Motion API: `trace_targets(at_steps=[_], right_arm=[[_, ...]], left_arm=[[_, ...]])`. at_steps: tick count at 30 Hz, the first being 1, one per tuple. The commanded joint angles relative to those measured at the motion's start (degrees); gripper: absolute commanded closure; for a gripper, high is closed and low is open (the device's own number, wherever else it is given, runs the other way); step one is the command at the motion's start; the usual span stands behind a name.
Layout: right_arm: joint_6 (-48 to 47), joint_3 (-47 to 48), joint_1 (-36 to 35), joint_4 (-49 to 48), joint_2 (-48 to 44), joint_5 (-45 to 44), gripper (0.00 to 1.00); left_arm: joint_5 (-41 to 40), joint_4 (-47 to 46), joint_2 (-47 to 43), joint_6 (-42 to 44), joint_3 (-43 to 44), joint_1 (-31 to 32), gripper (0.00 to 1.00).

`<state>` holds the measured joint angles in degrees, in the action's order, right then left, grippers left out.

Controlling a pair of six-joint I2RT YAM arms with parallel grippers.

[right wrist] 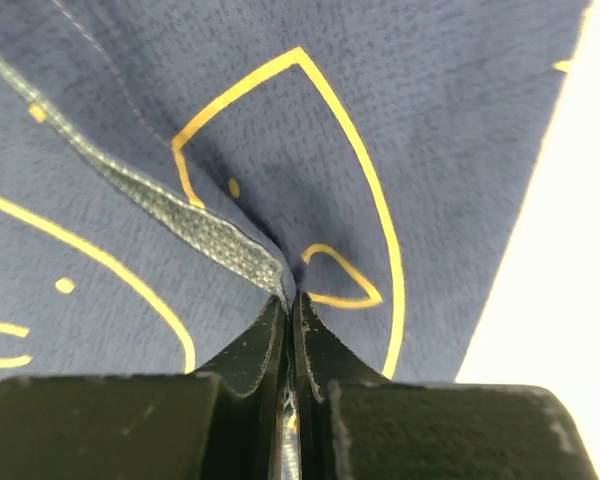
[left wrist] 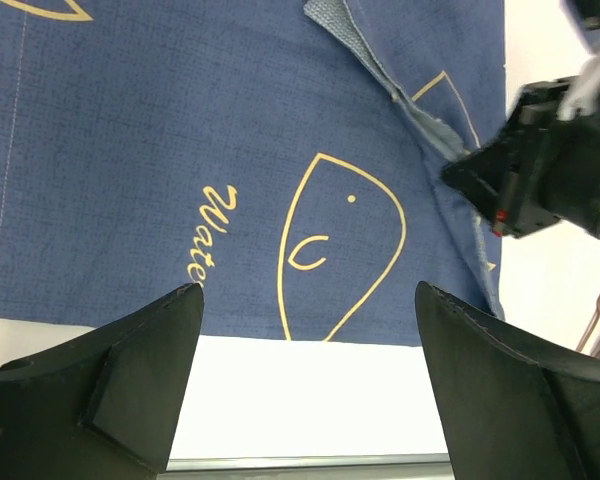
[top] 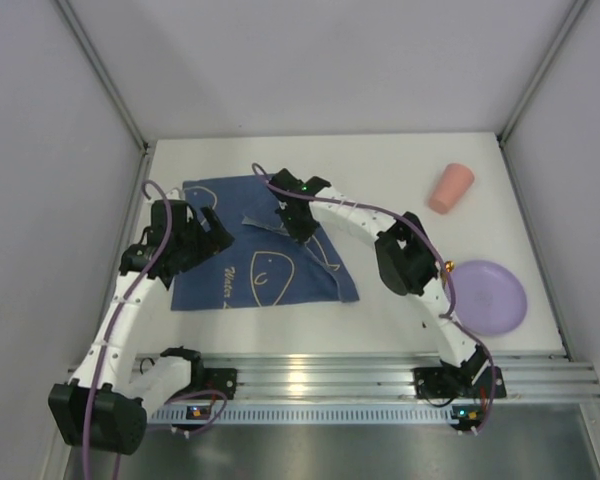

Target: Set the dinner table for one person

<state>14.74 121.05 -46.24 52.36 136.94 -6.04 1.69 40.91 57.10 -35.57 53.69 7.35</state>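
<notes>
A dark blue placemat with yellow line drawings lies on the white dinner table, left of centre. Its right part is folded over. My right gripper is shut on the folded edge of the placemat, with cloth pinched between the jaws. My left gripper is open and empty above the placemat's left side; in its wrist view the placemat and the right gripper show ahead. A purple plate sits at the right front. A pink cup lies on its side at the back right.
The ribbed silver rail runs along the table's near edge. Grey walls stand close on the left, back and right. A small orange object shows beside the right arm near the plate.
</notes>
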Motion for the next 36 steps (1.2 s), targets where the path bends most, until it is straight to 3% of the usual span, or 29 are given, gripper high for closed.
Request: trace_targets(at_steps=[1, 5, 9, 13, 20, 23, 24, 26, 27, 32, 36], right_arm=[[0.72, 0.15, 1.67, 1.60, -10.18, -2.57, 1.00], [2.39, -2.31, 5.54, 1.69, -16.17, 0.85, 1.00], [2.75, -4.94, 9.93, 2.58, -19.96, 2.26, 1.00], [2.66, -15.46, 16.08, -0.67, -23.03, 2.88, 1.00], [3.80, -24.02, 23.91, 0.63, -17.60, 3.58, 1.00], [4.94, -24.90, 26.02, 4.41, -13.82, 3.06, 0.86], [5.12, -25.77, 26.46, 5.29, -13.46, 1.92, 0.67], [5.12, -26.65, 26.64, 5.56, -14.51, 0.51, 0.47], [4.86, -27.18, 26.64, 5.65, -16.51, -1.06, 0.33], [3.37, -24.38, 24.27, 7.93, -23.82, -5.55, 0.24], [0.56, -17.72, 17.88, 7.32, -26.20, -2.24, 0.24]], left_arm=[[-0.72, -0.92, 0.90, 1.64, -1.22, -0.32, 0.08], [-4.59, 0.66, 5.38, 1.39, -4.46, -0.32, 0.10], [-3.36, -0.47, 11.09, 1.38, -5.97, -0.24, 0.14], [-5.12, -3.02, 16.80, 1.56, -6.41, -0.24, 0.15], [-6.09, -1.44, 30.69, 0.59, -2.45, -0.24, 0.17], [-6.00, -1.53, 32.98, 0.59, -1.66, -0.24, 0.17], [-6.09, -1.70, 33.16, 0.50, -1.57, -0.24, 0.17], [-6.26, -1.79, 33.34, 0.50, -1.13, -0.24, 0.17], [-6.26, -1.88, 33.43, 0.50, -1.05, -0.24, 0.17], [-5.74, -2.76, 34.39, 0.15, -0.96, -0.24, 0.18], [-5.47, -3.99, 35.01, -0.11, -1.57, -0.24, 0.18]])
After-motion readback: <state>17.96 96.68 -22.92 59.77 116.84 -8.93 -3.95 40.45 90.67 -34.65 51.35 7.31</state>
